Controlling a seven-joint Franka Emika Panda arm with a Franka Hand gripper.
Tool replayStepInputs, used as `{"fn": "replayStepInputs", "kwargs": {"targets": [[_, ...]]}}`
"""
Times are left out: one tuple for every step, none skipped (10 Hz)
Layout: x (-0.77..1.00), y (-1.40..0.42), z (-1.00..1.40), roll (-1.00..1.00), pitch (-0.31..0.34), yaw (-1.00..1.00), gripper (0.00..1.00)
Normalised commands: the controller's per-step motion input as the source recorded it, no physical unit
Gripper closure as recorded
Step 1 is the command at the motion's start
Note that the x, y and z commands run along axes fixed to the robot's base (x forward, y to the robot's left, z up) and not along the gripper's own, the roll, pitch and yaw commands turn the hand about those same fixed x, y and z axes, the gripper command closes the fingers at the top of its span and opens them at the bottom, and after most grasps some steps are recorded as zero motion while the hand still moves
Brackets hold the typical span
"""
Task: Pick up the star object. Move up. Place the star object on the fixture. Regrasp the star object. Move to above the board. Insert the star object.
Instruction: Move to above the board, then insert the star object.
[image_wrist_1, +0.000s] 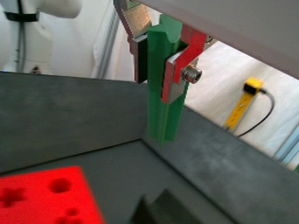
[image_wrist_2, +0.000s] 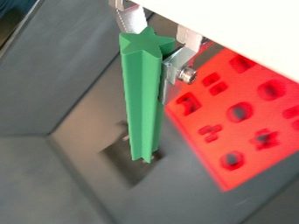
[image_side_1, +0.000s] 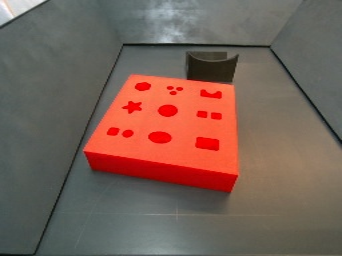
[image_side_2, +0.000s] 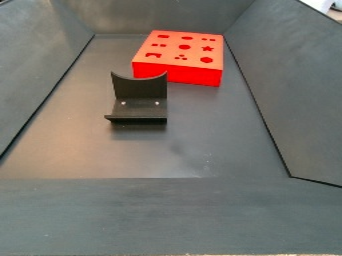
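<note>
In both wrist views my gripper (image_wrist_1: 159, 70) (image_wrist_2: 149, 58) is shut on the star object (image_wrist_1: 163, 96) (image_wrist_2: 140, 96), a bright green peg with a star-shaped end. The peg hangs upright with its upper part between the silver fingers (image_wrist_1: 176, 79) and its lower end free in the air. The board (image_side_1: 167, 125) (image_side_2: 181, 55), a red slab with dark cut-outs, lies flat on the grey floor and also shows below (image_wrist_1: 47, 197) (image_wrist_2: 239, 105). The dark fixture (image_side_1: 211, 65) (image_side_2: 138, 100) stands beside the board with nothing on it. Neither side view shows the gripper or the peg.
Sloping grey walls (image_side_1: 54, 150) (image_side_2: 274, 90) surround the floor on all sides. Beyond the wall edge a yellow part with a black cable (image_wrist_1: 247, 101) and a white object (image_wrist_1: 35, 35) show.
</note>
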Motion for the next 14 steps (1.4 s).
{"fn": "replayStepInputs", "kwargs": {"targets": [[-0.98, -1.00, 0.16, -1.00, -0.167, -0.11, 1.00], [-0.72, -0.66, 0.12, -1.00, -0.174, -0.12, 1.00], [-0.54, -0.47, 0.07, -1.00, -0.172, -0.13, 1.00], [-0.29, -0.19, 0.03, -1.00, -0.155, -0.13, 1.00], [-0.18, -0.11, 0.02, -1.00, -0.144, -0.14, 1.00], [-0.13, -0.05, 0.01, -1.00, -0.143, -0.14, 1.00], [-0.09, -0.02, 0.01, -0.78, -0.117, -0.10, 1.00], [-0.08, 0.01, 0.00, -0.50, -0.084, -0.05, 1.00], [-0.06, 0.01, 0.00, -0.32, -0.068, -0.03, 1.00], [0.00, 0.00, -0.03, 0.00, -0.051, 0.00, 1.00], [-0.07, 0.00, 0.00, 0.00, -0.003, 0.00, 1.00], [-0.57, -0.04, -0.13, 0.14, 0.000, -0.22, 1.00], [-0.75, 0.00, -0.49, 0.13, -0.061, -0.42, 1.00], [-0.65, 0.01, -0.59, 0.07, -0.076, -0.55, 1.00]]}}
